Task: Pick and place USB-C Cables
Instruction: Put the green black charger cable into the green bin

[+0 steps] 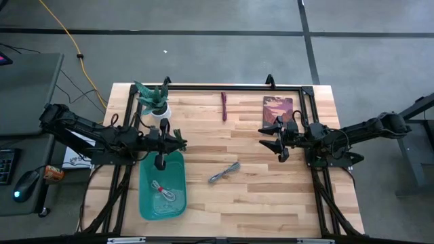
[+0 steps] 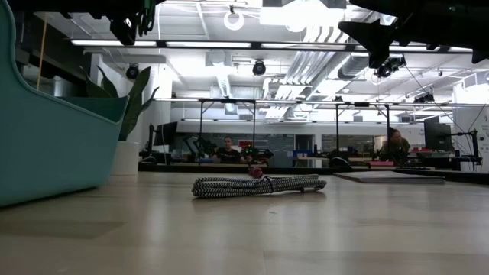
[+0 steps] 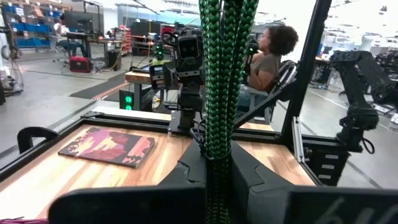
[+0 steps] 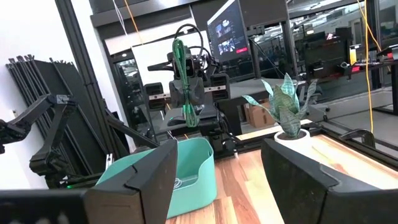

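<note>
My left gripper (image 1: 180, 144) is shut on a green braided USB-C cable (image 4: 183, 68), in the air over the far edge of a teal bin (image 1: 178, 203). A white-and-red cable (image 1: 163, 192) lies in the bin. Mid-table, a grey cable (image 1: 224, 173) lies flat, also seen in the low view (image 2: 256, 185). A dark maroon cable (image 1: 224, 106) lies near the far edge. My right gripper (image 1: 270, 139) hangs open and empty over the right half of the table, facing the left one. My left gripper pinches the green cable bundle about its middle (image 3: 217, 146) between its two fingers. The fingers point level toward the table's right and lie across the bundle. The bundle stands roughly upright, its ends above and below the fingers (image 4: 189, 115), lifted clear of the bin.
A potted plant (image 1: 154, 102) stands at the far left, just beyond the bin. A dark red book (image 1: 278, 108) lies at the far right. A black frame (image 1: 217, 88) runs along the table's far and side edges. Bare wood lies around the grey cable.
</note>
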You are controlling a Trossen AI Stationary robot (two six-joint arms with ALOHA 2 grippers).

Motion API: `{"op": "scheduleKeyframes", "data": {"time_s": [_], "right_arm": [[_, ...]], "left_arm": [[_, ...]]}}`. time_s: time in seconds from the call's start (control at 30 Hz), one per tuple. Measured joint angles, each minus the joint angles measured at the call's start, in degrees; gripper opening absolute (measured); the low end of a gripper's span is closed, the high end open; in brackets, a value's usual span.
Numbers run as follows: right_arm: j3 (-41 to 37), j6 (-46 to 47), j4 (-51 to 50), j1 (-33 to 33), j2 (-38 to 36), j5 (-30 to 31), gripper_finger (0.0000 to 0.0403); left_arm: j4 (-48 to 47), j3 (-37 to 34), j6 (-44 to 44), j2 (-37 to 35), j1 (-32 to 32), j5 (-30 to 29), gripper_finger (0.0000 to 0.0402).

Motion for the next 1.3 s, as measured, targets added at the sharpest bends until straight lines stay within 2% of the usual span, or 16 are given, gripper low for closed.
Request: {"op": "scheduleKeyframes", "data": {"time_s": [0.13,0.23,0.4,0.6,0.77,0.9,1.17,1.3], "right_arm": [[0.0,0.0,0.0,0.0,0.0,0.0,0.0225],[0.0,0.0,0.0,0.0,0.0,0.0,0.0225],[0.0,0.0,0.0,0.0,0.0,0.9,0.0225],[0.0,0.1,0.1,0.0,0.0,1.2,0.0225],[0.0,0.3,0.2,0.0,0.0,1.2,0.0225],[0.0,0.3,0.2,0.0,0.0,1.7,0.0225],[0.1,0.1,0.2,0.0,0.0,3.7,0.0225],[0.1,0.0,0.2,0.0,0.0,3.7,0.0225]], "left_arm": [[-5.3,1.9,0.3,0.0,-0.3,6.3,0.0],[-19.5,8.0,2.3,0.2,-2.9,9.6,0.0],[-46.8,20.3,3.3,4.0,-10.0,5.0,0.0],[-65.4,28.7,-4.6,11.5,-19.6,1.3,0.0],[-70.4,29.7,-5.2,21.1,-27.1,0.7,0.0],[-73.4,29.8,-4.3,29.2,-29.7,2.7,0.0],[-75.3,29.9,-0.3,40.4,-28.3,8.2,0.0],[-75.2,29.8,1.3,43.0,-26.8,8.0,0.0]]}}
